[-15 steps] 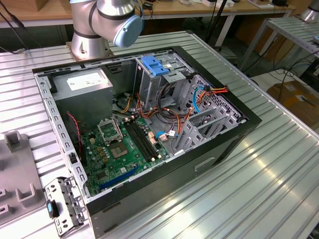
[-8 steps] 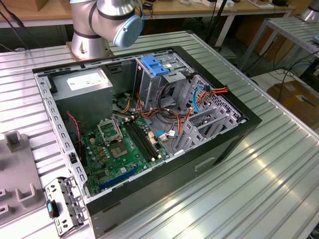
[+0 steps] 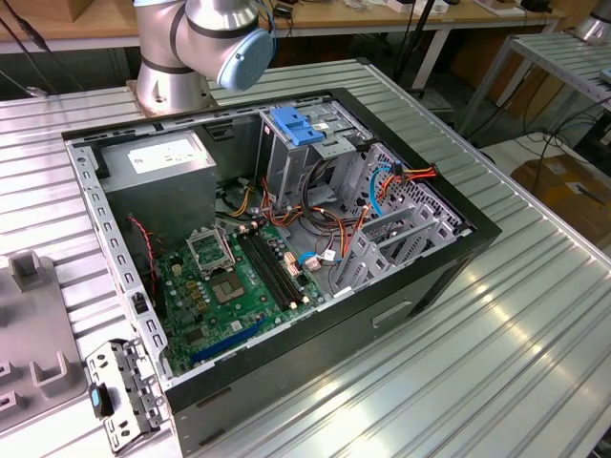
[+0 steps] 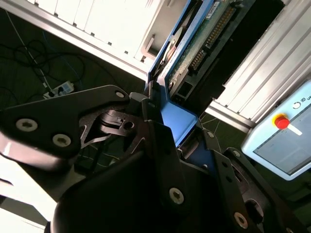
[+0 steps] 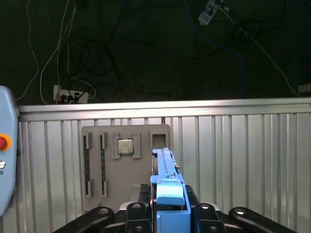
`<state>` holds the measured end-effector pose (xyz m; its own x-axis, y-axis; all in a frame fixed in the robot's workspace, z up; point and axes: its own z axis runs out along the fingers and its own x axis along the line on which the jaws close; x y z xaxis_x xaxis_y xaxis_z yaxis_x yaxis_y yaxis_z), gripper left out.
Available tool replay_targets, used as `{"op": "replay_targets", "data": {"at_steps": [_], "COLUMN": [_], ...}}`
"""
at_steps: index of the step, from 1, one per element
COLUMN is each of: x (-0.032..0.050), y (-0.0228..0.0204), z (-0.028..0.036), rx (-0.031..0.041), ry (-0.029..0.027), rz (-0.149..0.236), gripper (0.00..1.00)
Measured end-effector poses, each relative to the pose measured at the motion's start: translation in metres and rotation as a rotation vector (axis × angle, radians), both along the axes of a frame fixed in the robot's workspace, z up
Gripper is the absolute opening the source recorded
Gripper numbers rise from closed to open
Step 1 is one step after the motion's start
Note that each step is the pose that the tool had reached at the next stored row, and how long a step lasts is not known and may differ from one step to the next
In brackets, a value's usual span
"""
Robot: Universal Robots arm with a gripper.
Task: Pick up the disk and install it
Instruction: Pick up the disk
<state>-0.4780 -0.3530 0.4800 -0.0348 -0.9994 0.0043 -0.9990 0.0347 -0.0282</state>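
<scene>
My gripper (image 4: 177,133) is shut on the disk (image 4: 194,48), which stands on edge between the black fingers (image 4: 158,141). In the second wrist view the disk shows its green circuit board side and a blue plastic rail. The first wrist view shows the disk (image 5: 164,167) edge-on, blue rail toward the camera, with the gripper (image 5: 169,206) clamped around it above a ribbed metal table. The exterior view shows the open computer case (image 3: 449,277), with its drive cage with a blue handle (image 3: 301,126) at the back.
The arm's base (image 3: 205,43) stands behind the case. Inside lie a green motherboard (image 3: 229,277), a grey power supply box (image 3: 158,164) and loose cables (image 3: 382,181). A grey fixture plate (image 5: 97,165) holds a processor (image 5: 125,145). A pendant with a red button (image 4: 282,121) lies nearby.
</scene>
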Motion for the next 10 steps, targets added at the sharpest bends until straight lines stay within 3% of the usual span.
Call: {"op": "replay_targets", "data": {"at_steps": [10], "x": [0.0000], "y": [0.0000], "z": [0.0128], "rx": [0.0000], "ry": [0.0002], "rz": [0.000], "gripper": [0.37]}}
